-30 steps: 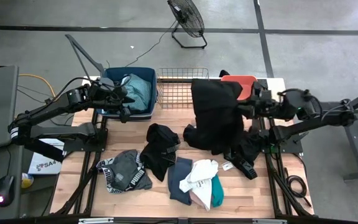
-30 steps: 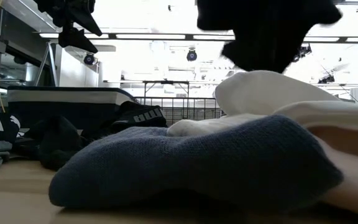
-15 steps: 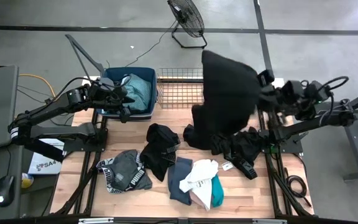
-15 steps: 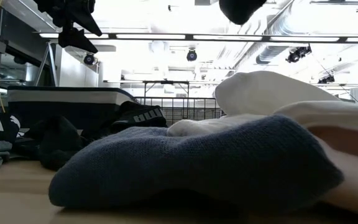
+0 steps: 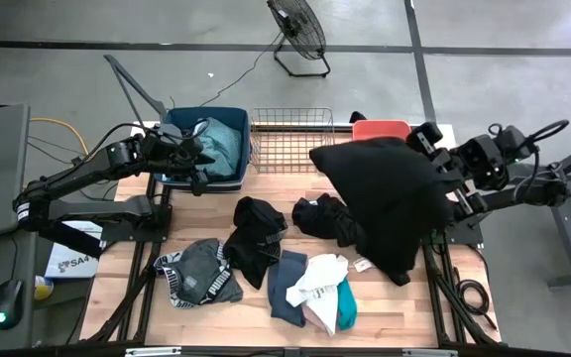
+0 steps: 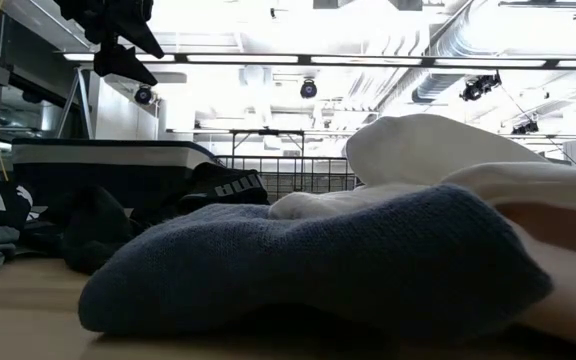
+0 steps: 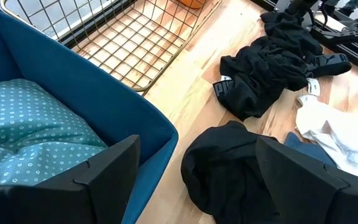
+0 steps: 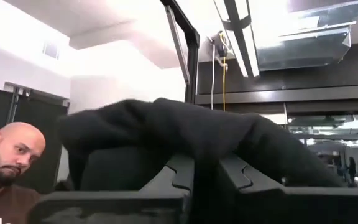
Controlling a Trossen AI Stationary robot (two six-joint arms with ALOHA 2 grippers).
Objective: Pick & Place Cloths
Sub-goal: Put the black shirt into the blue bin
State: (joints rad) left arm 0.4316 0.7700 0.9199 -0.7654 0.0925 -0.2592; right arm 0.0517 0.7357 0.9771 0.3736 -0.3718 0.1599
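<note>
A large black cloth (image 5: pixel 385 198) is draped over my right gripper (image 8: pixel 207 165), which is shut on it and tipped upward above the table's right side, near the coral tub (image 5: pixel 380 127). My left gripper (image 5: pixel 196 164) hovers open over the near right corner of the blue tub (image 7: pixel 135 124), touching nothing. A teal cloth (image 7: pixel 30 118) lies inside that tub. More cloths lie loose on the table: two black ones (image 5: pixel 256 233) (image 5: pixel 323 216), a grey one (image 5: pixel 201 273), a slate one (image 5: pixel 284 288) and a white one (image 5: pixel 320 278). My right gripper pinches a fold of the black cloth (image 8: pixel 210 134) between its two fingers (image 8: pixel 182 174). The fingers slant upward. The cloth lies slack over the fingertips and falls down around the gripper. Whether its lower end (image 5: pixel 397 273) rests on the table I cannot tell.
A wire mesh basket (image 5: pixel 290 139) stands between the two tubs at the far edge. Bare wood shows at the table's near left (image 5: pixel 127 297) and near right (image 5: pixel 414 317). A person (image 8: pixel 8 168) shows beyond the table in the right wrist view.
My right gripper has risen a little and tipped from level to pointing upward, staying shut. The black cloth, which hung below it over the black pile, has swung up and flopped over the gripper toward the table's middle. It has left the low view.
</note>
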